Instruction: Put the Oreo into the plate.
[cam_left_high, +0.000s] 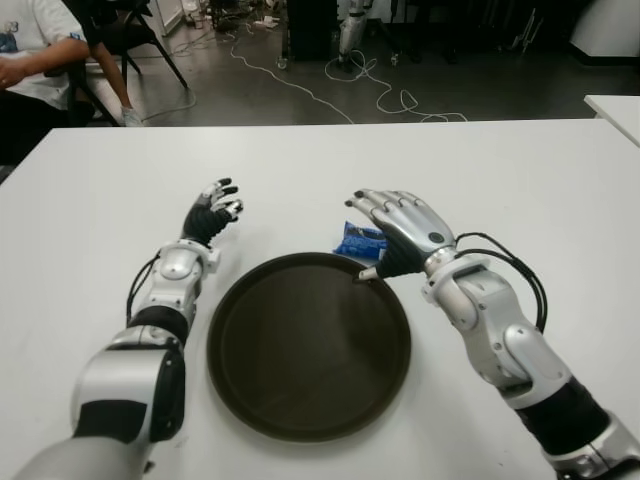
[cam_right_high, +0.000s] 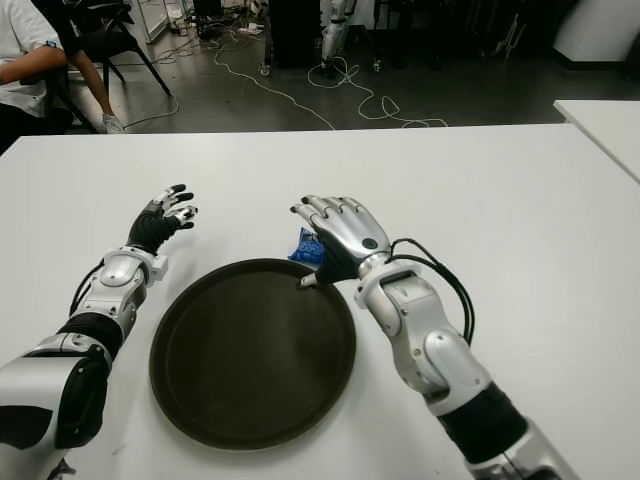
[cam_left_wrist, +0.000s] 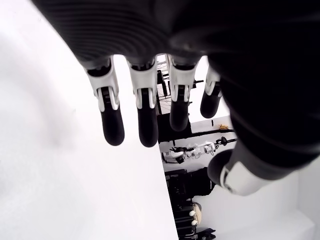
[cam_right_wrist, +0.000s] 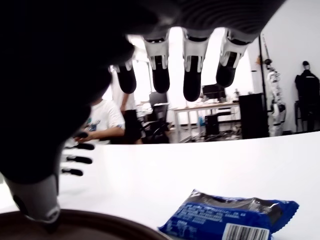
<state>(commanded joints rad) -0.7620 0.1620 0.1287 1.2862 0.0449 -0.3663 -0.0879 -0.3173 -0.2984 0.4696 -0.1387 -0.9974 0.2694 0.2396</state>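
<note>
Silver and black, the right hand (cam_left_high: 400, 228) hovers palm-down at the far right edge of the plate (cam_left_high: 309, 345), its fingers (cam_right_wrist: 192, 75) extended and relaxed, holding nothing; its thumb tip comes down right at the plate's rim. Directly under and just beyond the palm lies the Oreo (cam_right_wrist: 231, 222), a blue packet with a barcode, flat on the white table (cam_left_high: 520, 180) just outside the plate's far rim, partly hidden by the hand in the eye views. The plate itself is a dark brown round dish sitting in the middle of the table in front of the robot. The left hand (cam_left_high: 213, 212) shows to the left of the plate's far side, fingers (cam_left_wrist: 112, 119) loosely open and holding nothing. At the far left corner a seated person (cam_left_high: 35, 55) is partly in view beyond the table.
</note>
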